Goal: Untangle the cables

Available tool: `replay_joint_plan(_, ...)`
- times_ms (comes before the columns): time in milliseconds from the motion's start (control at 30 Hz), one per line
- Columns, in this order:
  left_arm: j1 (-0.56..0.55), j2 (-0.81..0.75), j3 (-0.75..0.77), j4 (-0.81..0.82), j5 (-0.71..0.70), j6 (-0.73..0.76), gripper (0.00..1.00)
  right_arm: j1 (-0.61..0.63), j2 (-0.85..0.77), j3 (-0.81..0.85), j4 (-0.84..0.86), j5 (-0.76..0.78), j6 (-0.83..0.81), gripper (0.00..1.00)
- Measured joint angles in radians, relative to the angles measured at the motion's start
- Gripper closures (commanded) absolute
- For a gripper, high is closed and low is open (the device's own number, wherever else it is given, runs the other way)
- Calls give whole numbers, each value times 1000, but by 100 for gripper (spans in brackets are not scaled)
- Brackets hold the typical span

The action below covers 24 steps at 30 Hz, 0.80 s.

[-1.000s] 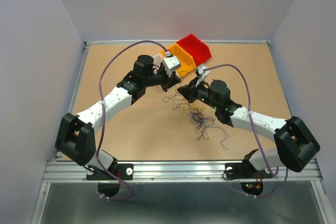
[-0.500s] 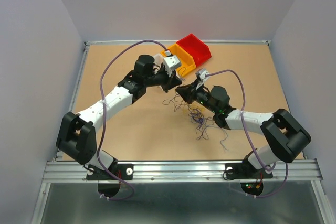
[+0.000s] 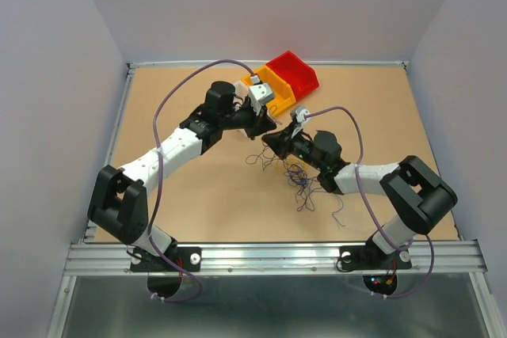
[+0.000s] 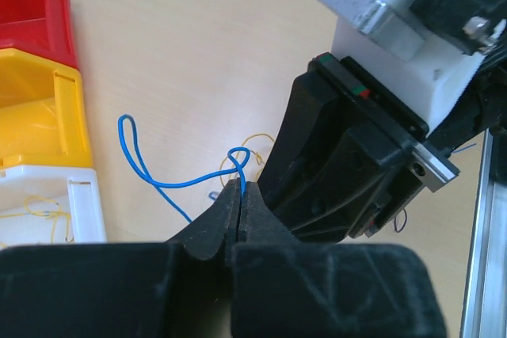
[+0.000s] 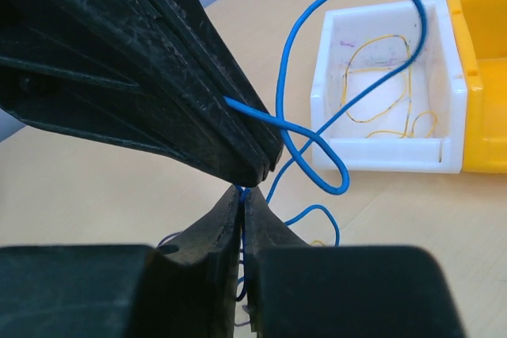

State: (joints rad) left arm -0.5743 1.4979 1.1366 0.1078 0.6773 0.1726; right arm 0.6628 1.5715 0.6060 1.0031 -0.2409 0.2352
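Observation:
A tangle of thin cables, purple, blue and yellow, lies mid-table. My left gripper and right gripper meet tip to tip just left of it. In the left wrist view the left gripper is shut on a looping blue cable, with the right gripper's black body close by. In the right wrist view the right gripper is shut on the same blue cable, directly under the left gripper's fingers.
A red bin and a yellow bin stand at the back centre. A white bin holding yellow wires sits beside the yellow bin. Loose wire ends trail toward the near edge.
My right arm has folded and its gripper has barely moved, still up against the left gripper. The left gripper has barely shifted. The tangle stays put.

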Motion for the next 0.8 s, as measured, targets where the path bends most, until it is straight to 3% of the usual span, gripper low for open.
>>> replay_joint_plan(33,0,1,2,-3,3,-3,100,0,6,0,2,0,0,99)
replay_joint_plan(200,0,6,5,-3,17,-13,97,0,15,1,16,0,0,99)
replay_joint_plan(233,1,6,5,-3,21,-14,85,0,15,0,21,1,0,99)
replay_joint_plan(300,8,6,5,1,29,-14,72,0,15,0,28,1,0,99)
replay_joint_plan(333,13,6,5,8,34,-20,56,0,15,-1,31,2,0,99)
replay_joint_plan(433,37,6,2,31,41,-34,41,0,5,-13,51,11,5,99)
replay_joint_plan(467,53,4,-4,45,46,-43,31,0,-6,-24,54,22,8,99)
replay_joint_plan(633,162,-41,-73,134,98,-85,24,0,-82,-71,60,66,32,100)
replay_joint_plan(700,200,-55,-88,162,120,-89,13,0,-121,-85,54,98,45,99)
replay_joint_plan(800,208,-56,-95,200,155,-85,9,0,-198,-85,35,151,57,100)
